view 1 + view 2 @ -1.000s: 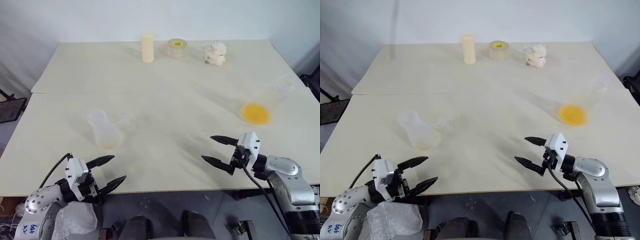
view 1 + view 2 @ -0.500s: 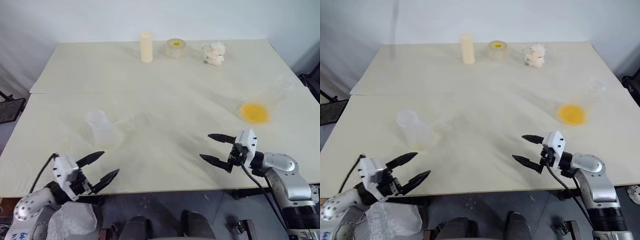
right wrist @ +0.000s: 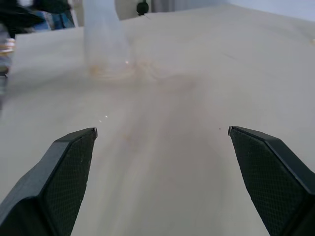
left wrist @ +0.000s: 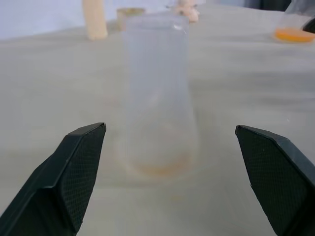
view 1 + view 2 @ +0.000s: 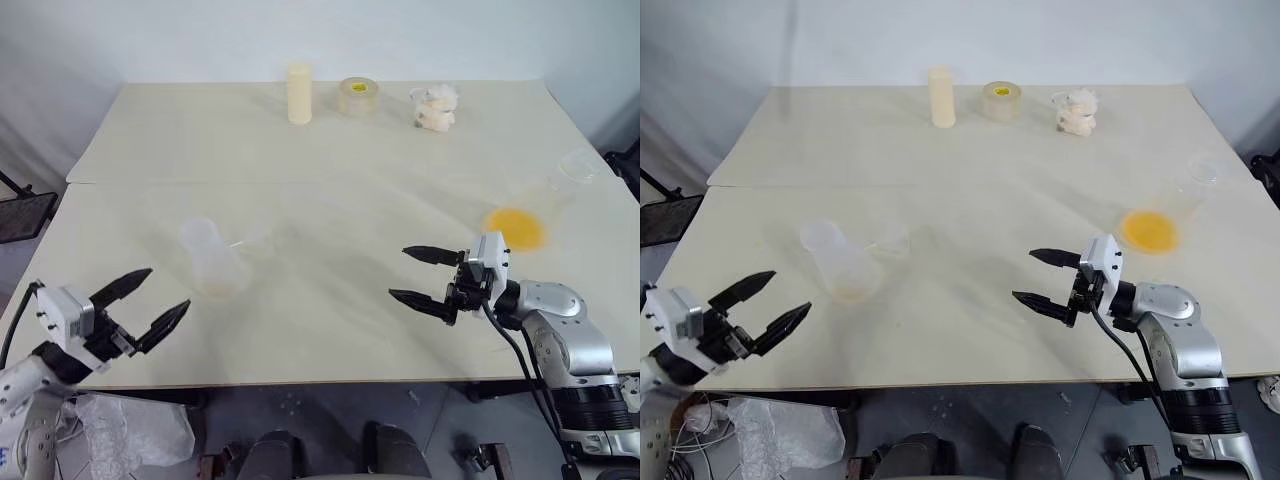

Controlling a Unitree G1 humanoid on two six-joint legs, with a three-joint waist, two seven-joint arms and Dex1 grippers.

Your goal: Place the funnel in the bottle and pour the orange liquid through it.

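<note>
Blending into the pale table (image 5: pixel 330 150), faint clear funnel (image 5: pixel 255 240) beside bottle (image 5: pixel 210 258); both grippers wide open, empty

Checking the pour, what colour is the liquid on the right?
Bright orange liquid, clearest in the left eye view.

Cream table (image 5: pixel 330 150), frosted bottle (image 5: pixel 210 258), clear funnel (image 5: pixel 255 240), orange liquid (image 5: pixel 515 227), tape roll (image 5: pixel 357 96)

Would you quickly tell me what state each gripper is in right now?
Left gripper: open, holding nothing.
Right gripper: open, holding nothing.
</note>
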